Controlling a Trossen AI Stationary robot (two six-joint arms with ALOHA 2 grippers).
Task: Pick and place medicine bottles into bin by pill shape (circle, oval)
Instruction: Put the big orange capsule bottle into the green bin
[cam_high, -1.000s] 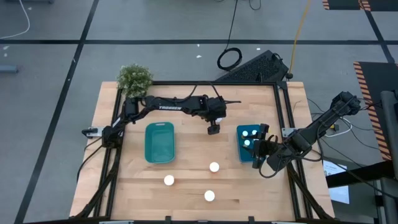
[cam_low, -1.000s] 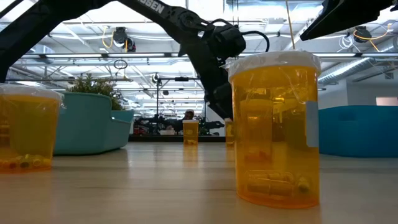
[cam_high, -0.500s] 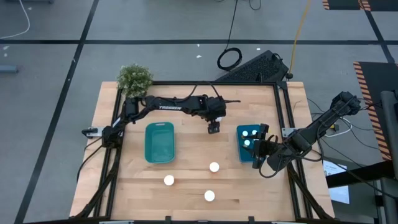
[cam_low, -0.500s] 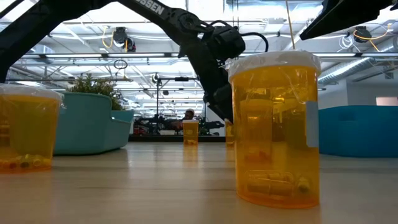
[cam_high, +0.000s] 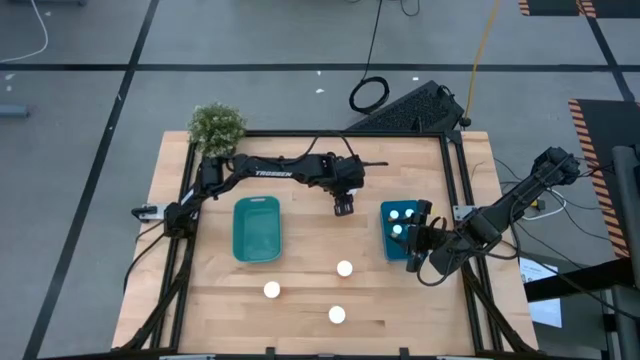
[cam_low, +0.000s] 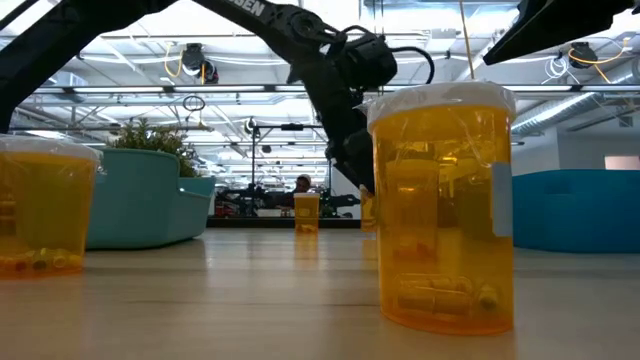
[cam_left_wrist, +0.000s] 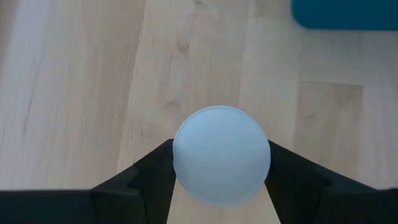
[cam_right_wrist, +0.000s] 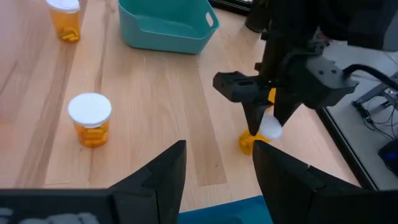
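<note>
Left wrist view shows the left gripper (cam_left_wrist: 221, 180) clamped on a white-capped bottle (cam_left_wrist: 221, 163), one finger on each side of the cap. Seen from above, this gripper (cam_high: 343, 206) sits between the teal bin (cam_high: 257, 229) and the blue bin (cam_high: 396, 230), nearer the blue one. Compared with a second ago it has drawn slightly toward the table's far edge, and in the low view the arm stands a little higher, so the bottle is probably being lifted, though the bin it is meant for is not yet clear. The right gripper (cam_high: 415, 247) waits above the blue bin with fingers apart, unmoved. Three bottles (cam_high: 344, 268) stand on the near side of the blue bin.
</note>
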